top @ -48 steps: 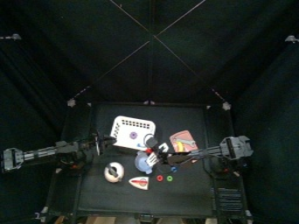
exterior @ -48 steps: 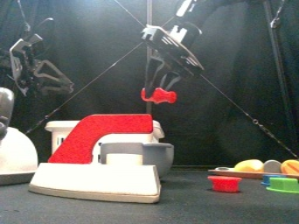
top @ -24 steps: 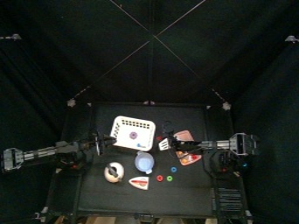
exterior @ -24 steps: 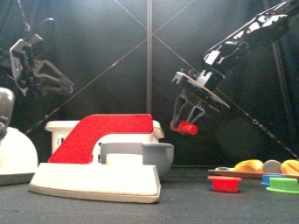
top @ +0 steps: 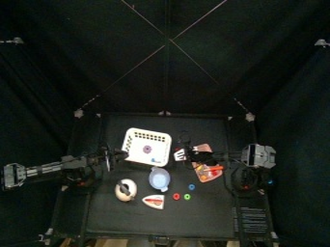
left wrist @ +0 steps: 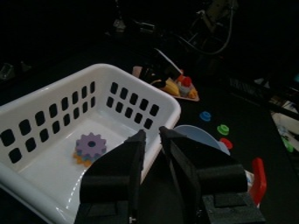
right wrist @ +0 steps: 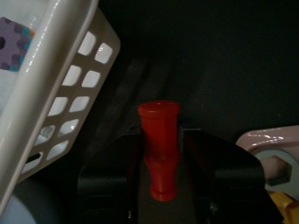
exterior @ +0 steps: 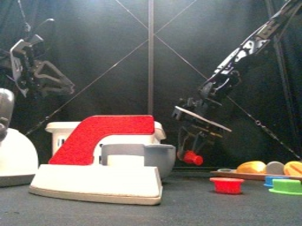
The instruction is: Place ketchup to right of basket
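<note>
The ketchup [right wrist: 156, 140], a slim glossy dark-red bottle with a flared end, sits clamped in the right tool [right wrist: 158, 175], low over the counter [exterior: 189, 207] just right of the basket [right wrist: 52, 96], whose white plastic wall is pierced with rounded holes. The left tool [left wrist: 152, 157] hangs beside the basket's other side, jaws narrowly apart.

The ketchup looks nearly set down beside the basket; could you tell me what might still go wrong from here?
The right gripper is shut on the ketchup, low beside the basket. Risks:
1. The wall is close, so the bottle could knock it on the way down.
2. The bottle is narrow, so it may tip on release.
3. The pink board lies nearby and could be nudged.
</note>
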Controlling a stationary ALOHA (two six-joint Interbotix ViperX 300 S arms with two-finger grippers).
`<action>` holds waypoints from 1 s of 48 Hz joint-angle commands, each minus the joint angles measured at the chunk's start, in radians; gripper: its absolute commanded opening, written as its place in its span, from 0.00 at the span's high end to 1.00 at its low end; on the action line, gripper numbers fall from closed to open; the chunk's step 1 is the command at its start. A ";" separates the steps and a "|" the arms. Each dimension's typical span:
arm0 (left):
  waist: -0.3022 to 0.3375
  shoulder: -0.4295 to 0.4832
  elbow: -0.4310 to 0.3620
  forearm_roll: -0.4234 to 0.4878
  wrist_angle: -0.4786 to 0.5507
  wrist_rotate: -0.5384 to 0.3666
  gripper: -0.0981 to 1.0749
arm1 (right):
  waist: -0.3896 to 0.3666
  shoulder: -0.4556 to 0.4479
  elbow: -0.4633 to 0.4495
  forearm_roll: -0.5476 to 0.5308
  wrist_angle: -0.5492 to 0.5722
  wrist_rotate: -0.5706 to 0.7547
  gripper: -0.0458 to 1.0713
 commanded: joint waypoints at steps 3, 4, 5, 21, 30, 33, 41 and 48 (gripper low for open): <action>0.002 0.002 -0.012 -0.003 -0.003 0.003 0.36 | -0.021 0.006 -0.026 -0.002 -0.035 0.002 0.39; 0.002 0.002 -0.012 -0.003 -0.003 0.003 0.36 | -0.023 0.008 -0.026 -0.002 -0.037 0.002 0.38; 0.002 0.002 -0.012 -0.003 -0.003 0.003 0.36 | -0.026 0.011 -0.026 -0.002 -0.038 0.002 0.38; 0.000 0.002 -0.012 -0.005 -0.002 0.003 0.36 | -0.044 0.023 -0.025 0.000 -0.040 0.002 0.25; 0.000 0.002 -0.012 -0.005 -0.002 0.003 0.36 | -0.048 0.023 -0.021 0.025 -0.021 -0.005 0.21; 0.000 0.002 -0.011 -0.005 -0.002 0.003 0.36 | -0.048 0.020 -0.021 0.025 -0.015 -0.006 0.21; 0.000 0.002 -0.012 -0.005 -0.002 0.003 0.36 | -0.048 0.012 -0.020 0.021 -0.015 -0.009 0.21; 0.002 0.000 -0.012 -0.005 -0.002 0.003 0.36 | -0.040 -0.005 -0.025 0.018 -0.015 -0.009 0.21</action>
